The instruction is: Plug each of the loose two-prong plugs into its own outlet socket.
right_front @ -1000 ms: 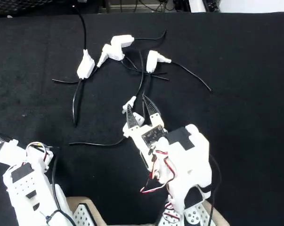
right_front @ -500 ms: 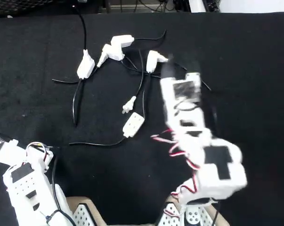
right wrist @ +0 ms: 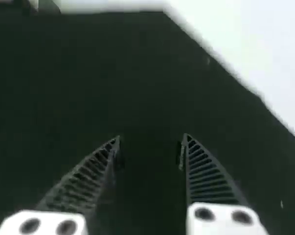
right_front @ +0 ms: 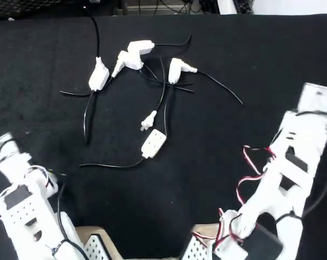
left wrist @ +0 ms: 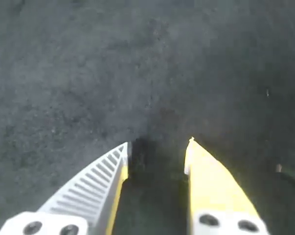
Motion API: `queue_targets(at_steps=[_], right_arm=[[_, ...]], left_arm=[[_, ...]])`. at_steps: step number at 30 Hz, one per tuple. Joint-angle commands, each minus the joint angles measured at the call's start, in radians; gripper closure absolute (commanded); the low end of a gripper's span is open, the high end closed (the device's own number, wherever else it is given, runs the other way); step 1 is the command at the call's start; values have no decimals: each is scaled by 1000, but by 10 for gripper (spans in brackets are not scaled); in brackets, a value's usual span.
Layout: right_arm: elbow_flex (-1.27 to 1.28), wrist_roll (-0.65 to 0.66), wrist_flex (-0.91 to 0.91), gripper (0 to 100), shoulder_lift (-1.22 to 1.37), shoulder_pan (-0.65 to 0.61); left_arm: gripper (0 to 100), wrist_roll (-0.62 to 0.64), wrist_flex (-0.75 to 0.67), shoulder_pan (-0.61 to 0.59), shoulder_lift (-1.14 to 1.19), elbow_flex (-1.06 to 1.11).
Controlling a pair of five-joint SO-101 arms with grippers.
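On the black cloth in the high view, a small white two-prong plug (right_front: 148, 120) lies loose just above a white outlet socket (right_front: 153, 143). Farther back lie more white cord ends: one (right_front: 99, 75) at the left, a pair (right_front: 132, 56) lying against each other, and one (right_front: 177, 69) to the right. My right arm (right_front: 293, 157) stands at the right edge, far from them. Its gripper (right wrist: 149, 144) is open over bare cloth near the table's edge. At the lower left, my left gripper (left wrist: 157, 147) is open over bare cloth, holding nothing.
Thin black cables (right_front: 162, 92) cross between the cord ends, and one runs left from the socket (right_front: 109, 164). The left arm (right_front: 19, 200) sits at the near left corner. The cloth's far right border (right wrist: 225, 68) meets a pale surface.
The right arm, which hovered over the socket with fingers open, has swung away to the right edge of the table. The left arm has shifted slightly to the left. Plug and socket stay put.
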Motion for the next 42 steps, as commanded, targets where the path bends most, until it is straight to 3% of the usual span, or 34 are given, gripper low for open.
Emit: queue_targets(at_steps=[1,7,11,16,21,33,42], right_arm=[[-64,170,463,822,-90,-41],[-58,175,813,822,-157,-78],[-56,130,967,822,-209,-101],[-15,41,1019,822,-271,-155],[140,-35,965,822,-348,-261],[343,-49,865,822,-593,-290],[401,-49,867,822,-708,-351]], left_arm=[[804,-124,269,105,5,-220],[802,-201,499,231,100,-657],[765,-203,637,314,488,-1021],[758,-210,832,429,1033,-1508],[758,-210,838,550,1261,-1810],[759,-239,749,898,1628,-2086],[758,-249,749,961,1893,-2364]])
